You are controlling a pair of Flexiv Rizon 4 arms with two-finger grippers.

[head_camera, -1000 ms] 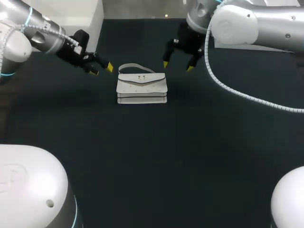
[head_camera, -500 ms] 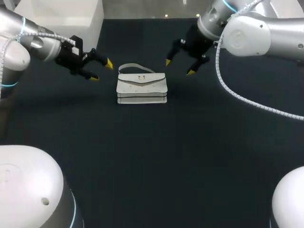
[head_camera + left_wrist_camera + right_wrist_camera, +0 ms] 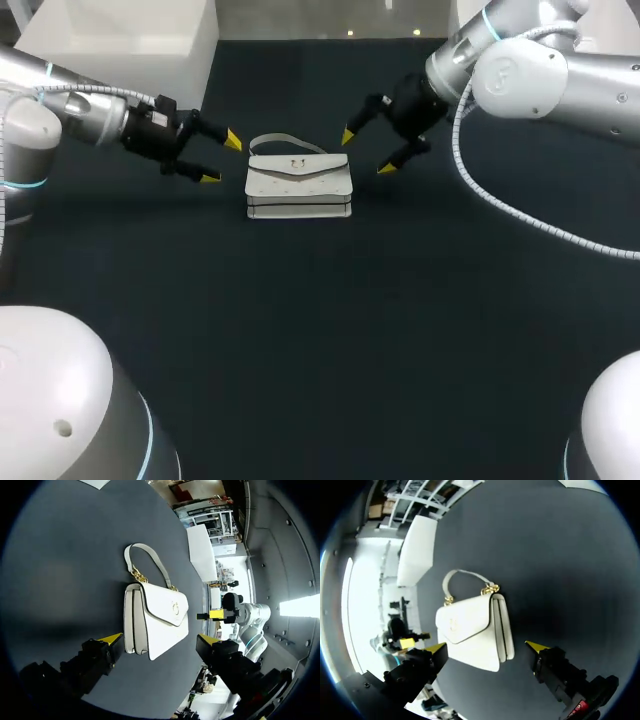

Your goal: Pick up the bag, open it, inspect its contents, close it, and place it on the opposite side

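Note:
A small white handbag [image 3: 298,184] with a flap, a gold clasp and a curved handle stands on the dark table at the back middle. My left gripper [image 3: 221,158] hangs open just left of the bag, fingers pointing at it without touching. My right gripper [image 3: 366,152] is open just right of the bag, also apart from it. In the left wrist view the bag [image 3: 157,618] sits ahead of and between the open fingertips [image 3: 111,639], with my other gripper [image 3: 216,614] beyond it. From the right wrist, the bag [image 3: 472,627] lies ahead of its spread fingertips [image 3: 536,645].
The dark table [image 3: 330,330] stretches wide in front of the bag. A white box [image 3: 130,35] stands at the back left corner. The rounded white arm bases [image 3: 60,400] fill the near corners.
Both grippers have come down and inward toward the bag's two sides. The bag has not moved.

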